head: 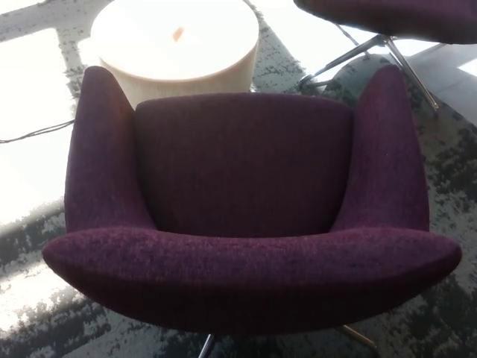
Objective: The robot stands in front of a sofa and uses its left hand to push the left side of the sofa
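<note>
From the head view, a deep purple upholstered sofa (246, 216) with a curved backrest and two raised armrests fills most of the frame, its seat facing away from the camera. Neither the left hand nor the right hand shows anywhere, so whether their fingers are apart or together cannot be told, nor how the sofa lies relative to either.

Just behind the sofa, near its left armrest, stands one round cream-coloured table (179, 45) with a small orange mark (178, 33) on its top. Behind the sofa's right armrest sits a second purple upholstered seat (395, 16) on thin metal legs (373, 52), only partly in frame. A thin dark cable (33, 134) runs over the patterned grey-and-white floor (30, 298) left of the sofa.
</note>
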Robot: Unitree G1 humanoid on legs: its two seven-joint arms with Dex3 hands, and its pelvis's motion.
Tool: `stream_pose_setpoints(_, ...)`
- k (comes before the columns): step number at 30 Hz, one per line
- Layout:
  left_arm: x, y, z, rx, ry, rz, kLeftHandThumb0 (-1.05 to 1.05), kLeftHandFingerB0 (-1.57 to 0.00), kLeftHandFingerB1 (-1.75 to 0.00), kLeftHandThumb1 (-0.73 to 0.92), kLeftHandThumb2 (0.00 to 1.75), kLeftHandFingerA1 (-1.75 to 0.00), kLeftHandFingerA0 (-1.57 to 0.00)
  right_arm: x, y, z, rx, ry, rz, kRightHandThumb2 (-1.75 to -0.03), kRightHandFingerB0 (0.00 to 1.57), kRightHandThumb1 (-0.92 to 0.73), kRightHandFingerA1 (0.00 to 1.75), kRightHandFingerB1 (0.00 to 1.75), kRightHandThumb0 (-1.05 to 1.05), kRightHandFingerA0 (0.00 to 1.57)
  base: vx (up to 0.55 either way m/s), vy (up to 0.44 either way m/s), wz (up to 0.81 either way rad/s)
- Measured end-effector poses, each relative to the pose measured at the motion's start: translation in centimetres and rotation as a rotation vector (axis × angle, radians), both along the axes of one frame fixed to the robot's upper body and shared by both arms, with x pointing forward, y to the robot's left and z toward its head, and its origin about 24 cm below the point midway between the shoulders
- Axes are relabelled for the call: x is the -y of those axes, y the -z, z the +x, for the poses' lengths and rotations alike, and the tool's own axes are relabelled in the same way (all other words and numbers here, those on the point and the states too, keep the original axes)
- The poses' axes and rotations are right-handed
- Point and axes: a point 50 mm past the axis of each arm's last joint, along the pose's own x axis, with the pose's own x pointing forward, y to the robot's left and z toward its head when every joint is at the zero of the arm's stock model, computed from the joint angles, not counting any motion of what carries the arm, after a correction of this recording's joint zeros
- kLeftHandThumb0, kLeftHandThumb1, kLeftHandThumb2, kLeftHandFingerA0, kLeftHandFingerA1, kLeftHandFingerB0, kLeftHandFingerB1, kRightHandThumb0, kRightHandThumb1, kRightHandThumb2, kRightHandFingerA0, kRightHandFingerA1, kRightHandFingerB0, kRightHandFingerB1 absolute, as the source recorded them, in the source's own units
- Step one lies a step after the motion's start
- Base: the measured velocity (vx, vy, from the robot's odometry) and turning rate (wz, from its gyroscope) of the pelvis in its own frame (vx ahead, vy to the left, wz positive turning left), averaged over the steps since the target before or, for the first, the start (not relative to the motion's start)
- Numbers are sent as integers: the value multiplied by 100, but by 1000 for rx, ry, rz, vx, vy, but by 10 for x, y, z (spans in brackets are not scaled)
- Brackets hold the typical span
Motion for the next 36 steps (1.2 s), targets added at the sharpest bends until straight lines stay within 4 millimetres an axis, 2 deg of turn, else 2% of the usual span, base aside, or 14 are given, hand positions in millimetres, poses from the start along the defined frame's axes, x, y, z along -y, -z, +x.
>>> stream_pose_setpoints(2,-3,-3,2,46,-18,-5,-34,0,-47,58,114,-48,-1,0,0,-2,10,-24,-19,-128,7,-60,61,57,-97,0,0,0,0)
stream_pose_setpoints(3,-5,-5,5,76,-25,-7,-74,0,-38,77,111,-48,-15,0,0,-3,17,-33,-27,-127,6,-59,61,57,-96,0,0,0,0)
stream_pose_setpoints(4,-6,-7,8,99,-28,-7,-35,0,-47,56,113,-47,0,0,0,-3,24,-39,-32,-122,8,-58,61,59,-98,0,0,0,0)
stream_pose_setpoints(7,-10,-14,21,160,-23,1,-35,-1,-47,54,111,-47,-1,1,0,-3,40,-48,-43,-120,8,-57,61,59,-95,0,0,0,0)
stream_pose_setpoints(8,-12,-17,26,181,-19,10,-80,-16,-28,92,70,-34,-24,1,0,-4,43,-51,-46,-119,7,-56,60,58,-92,0,0,0,0)
stream_pose_setpoints(23,-46,-80,114,396,134,203,-80,-17,-29,92,69,-37,-26,1,0,-4,49,-68,-50,-115,8,-54,63,61,-94,0,0,0,0)
stream_pose_setpoints(26,-43,-87,128,417,179,215,-80,-15,-29,92,70,-37,-23,1,0,-4,48,-74,-51,-116,8,-54,64,62,-95,0,0,0,0)
stream_pose_setpoints(28,-42,-94,137,432,209,231,-36,0,-47,50,111,-49,-2,1,-1,-3,50,-75,-51,-118,9,-54,63,60,-94,0,0,0,0)
stream_pose_setpoints(31,-38,-100,149,447,257,248,-36,0,-48,51,111,-49,-2,1,-1,-3,49,-76,-51,-101,6,-65,61,67,-93,0,0,0,0)
stream_pose_setpoints(32,-36,-102,152,451,269,251,-84,-12,-28,91,70,-36,-17,1,-1,-3,49,-77,-51,-102,5,-66,61,67,-94,0,0,0,0)
stream_pose_setpoints(33,-35,-104,156,456,284,254,-37,0,-48,47,109,-49,-2,1,0,-3,48,-78,-51,-103,4,-66,61,68,-93,0,0,0,0)
stream_pose_setpoints(34,-33,-106,159,459,294,256,-37,0,-48,47,109,-49,-2,1,0,-4,48,-78,-51,-103,4,-66,61,68,-93,0,0,0,0)
stream_pose_setpoints(35,-31,-109,165,467,311,261,-86,-12,-27,92,71,-35,-18,1,0,-4,48,-80,-52,-103,4,-67,60,67,-94,0,0,0,0)
stream_pose_setpoints(36,-30,-112,170,474,323,264,-84,-3,-38,77,114,-49,-16,1,0,-4,48,-81,-52,-121,6,-56,62,59,-95,0,0,0,0)
